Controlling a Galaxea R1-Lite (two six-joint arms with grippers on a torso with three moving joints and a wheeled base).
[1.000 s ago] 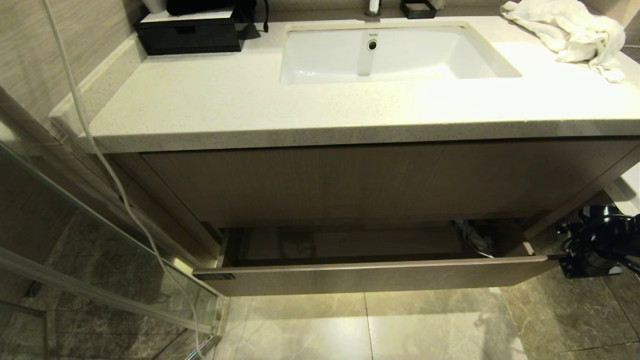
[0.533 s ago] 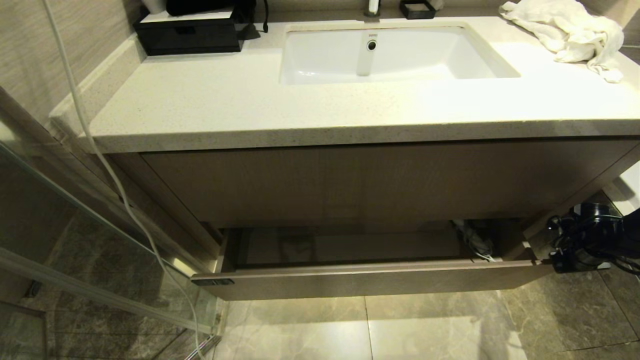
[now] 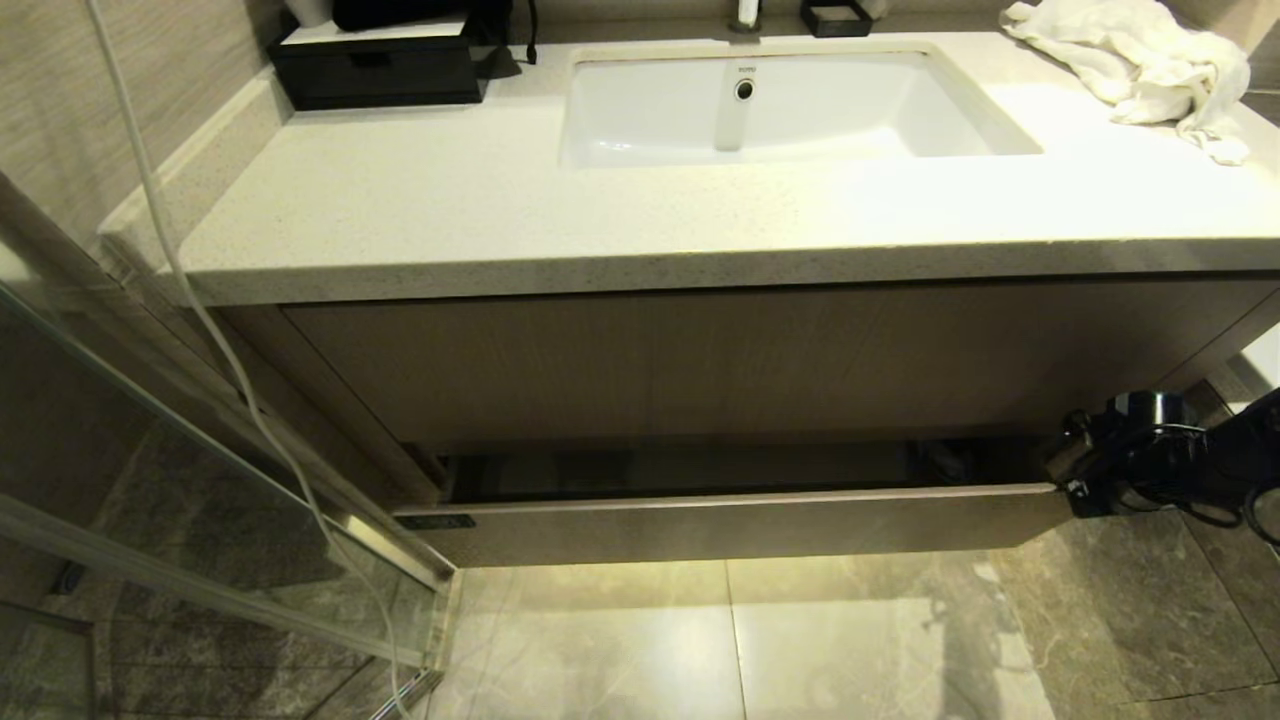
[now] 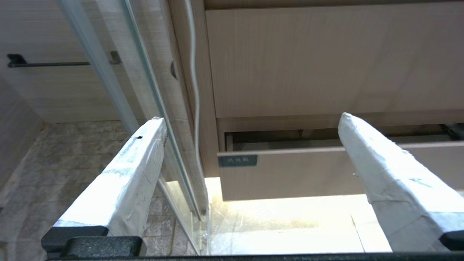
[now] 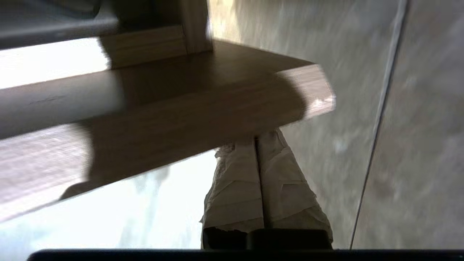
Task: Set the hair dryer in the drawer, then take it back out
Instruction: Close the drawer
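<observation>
Only a narrow dark slot shows above the drawer [image 3: 735, 525] front, lower centre of the head view, roofed by the cabinet panel [image 3: 700, 365]. The right gripper [image 3: 1068, 492] blocks its right end; a glass door [image 3: 200, 540] crowds the lower left.

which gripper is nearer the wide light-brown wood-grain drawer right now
Right. The right gripper, fingers closed, is up against the right end of the wide light-brown wood-grain drawer face. The left gripper hangs open, back from the drawer's left end, not touching it.
</observation>
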